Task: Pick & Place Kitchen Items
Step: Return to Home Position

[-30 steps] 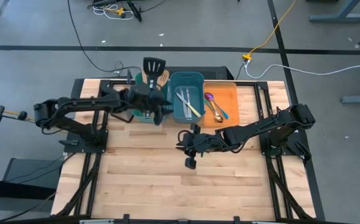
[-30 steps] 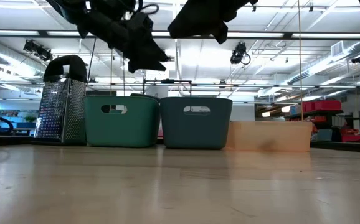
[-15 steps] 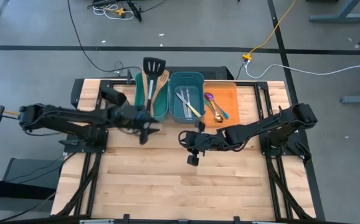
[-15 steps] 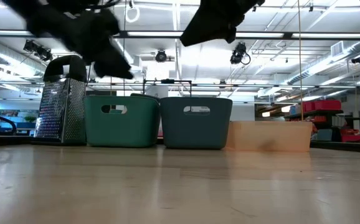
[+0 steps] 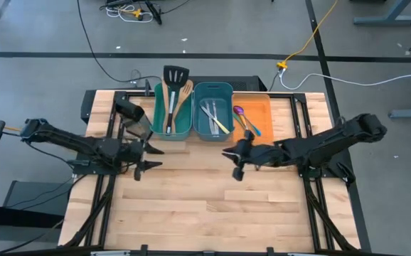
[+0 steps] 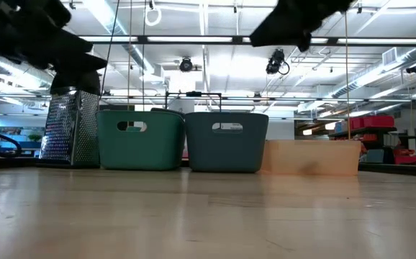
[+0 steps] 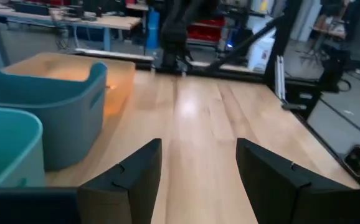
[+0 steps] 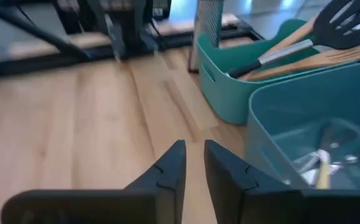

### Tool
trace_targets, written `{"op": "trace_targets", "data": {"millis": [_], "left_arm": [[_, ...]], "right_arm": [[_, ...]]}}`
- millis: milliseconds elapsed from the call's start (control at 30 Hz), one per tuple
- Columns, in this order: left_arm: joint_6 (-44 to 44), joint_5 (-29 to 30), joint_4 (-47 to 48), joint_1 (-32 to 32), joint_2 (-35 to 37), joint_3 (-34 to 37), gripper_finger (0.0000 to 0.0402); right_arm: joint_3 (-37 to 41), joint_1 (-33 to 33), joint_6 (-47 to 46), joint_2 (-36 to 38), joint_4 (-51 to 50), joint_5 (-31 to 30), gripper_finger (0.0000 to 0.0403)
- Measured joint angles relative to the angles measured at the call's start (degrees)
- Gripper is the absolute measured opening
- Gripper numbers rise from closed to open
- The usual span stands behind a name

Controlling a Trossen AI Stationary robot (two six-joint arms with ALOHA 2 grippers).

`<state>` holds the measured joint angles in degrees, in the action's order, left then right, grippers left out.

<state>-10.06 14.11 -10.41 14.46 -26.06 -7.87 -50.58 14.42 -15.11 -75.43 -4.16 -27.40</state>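
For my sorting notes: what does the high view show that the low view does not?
Only the high view: a black turner and a wooden spatula in the green bin, knives in the blue bin, spoons in the orange bin. Only the low view: the bins' handle cut-outs. Both: the bins, the grater, the left gripper and right gripper above the table.

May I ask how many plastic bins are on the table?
3, in a row at the table's far edge: a green bin on the left, a blue-grey bin in the middle, an orange bin on the right. None seems hidden.
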Motion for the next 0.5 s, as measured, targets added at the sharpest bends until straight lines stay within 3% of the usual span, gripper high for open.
{"op": "trace_targets", "data": {"millis": [200, 500], "left_arm": [[3.3, 0.3, 3.0, 4.6, 5.6, 4.6, 0.0211], [3.4, 4.7, 5.6, 5.0, 9.5, 7.3, 0.0211]], "right_arm": [[15.0, 0.0, 1.0, 10.7, 15.5, 4.1, 0.0068], [35.6, 0.0, 2.4, 25.5, 36.5, 5.3, 0.0068]]}}
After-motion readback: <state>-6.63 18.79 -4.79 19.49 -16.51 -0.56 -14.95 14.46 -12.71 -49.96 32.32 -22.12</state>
